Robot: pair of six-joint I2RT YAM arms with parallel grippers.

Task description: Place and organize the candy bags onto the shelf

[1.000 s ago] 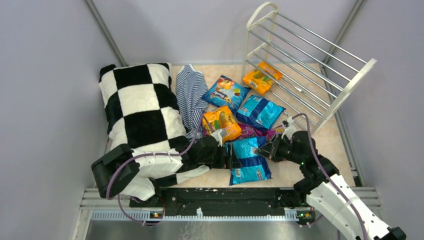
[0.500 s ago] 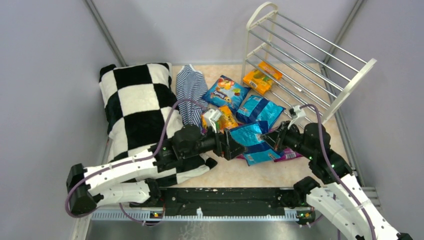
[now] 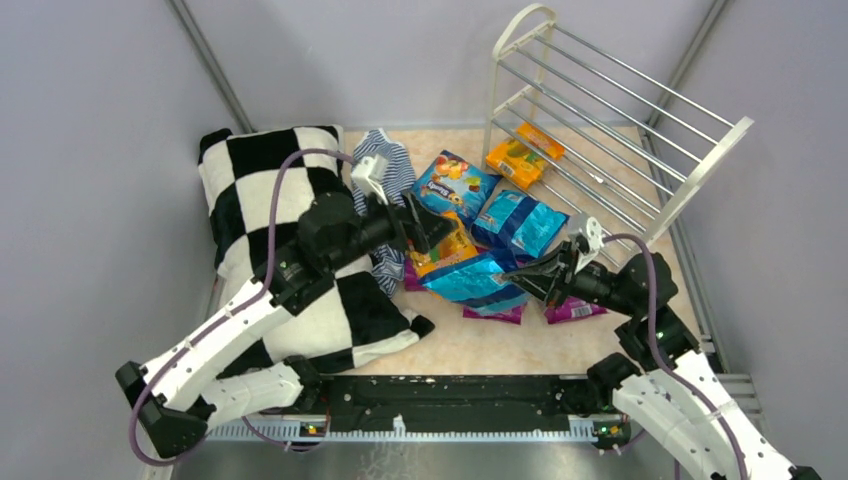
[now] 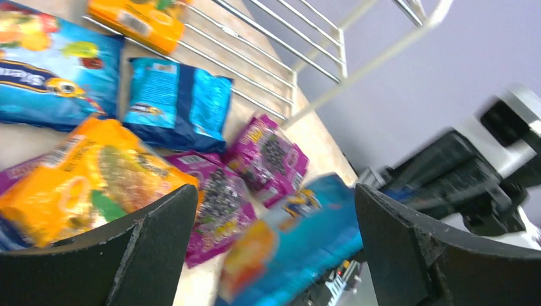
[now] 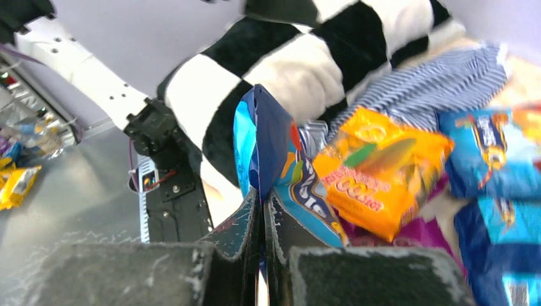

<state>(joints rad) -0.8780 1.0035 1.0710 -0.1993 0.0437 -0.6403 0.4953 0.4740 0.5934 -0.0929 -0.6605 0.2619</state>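
Note:
My right gripper point(image 3: 522, 274) is shut on the edge of a blue candy bag point(image 3: 470, 283) and holds it above the pile; its pads pinch the bag's seam in the right wrist view point(image 5: 263, 210). My left gripper point(image 3: 430, 228) is open and empty over an orange bag point(image 3: 445, 250), its jaws wide apart in the left wrist view point(image 4: 275, 191). Two blue bags point(image 3: 452, 185) point(image 3: 520, 222) and purple bags point(image 3: 575, 310) lie on the floor. One orange bag point(image 3: 515, 160) lies on the lowest tier of the white shelf point(image 3: 600, 120).
A checkered pillow point(image 3: 280, 220) lies at the left under my left arm. A striped cloth point(image 3: 385, 175) lies beside it. Grey walls close in on both sides. The shelf stands at the back right, at an angle.
My left gripper has risen and moved farther in, above the pile. My right gripper has lifted that bag off the floor and carried it farther in.

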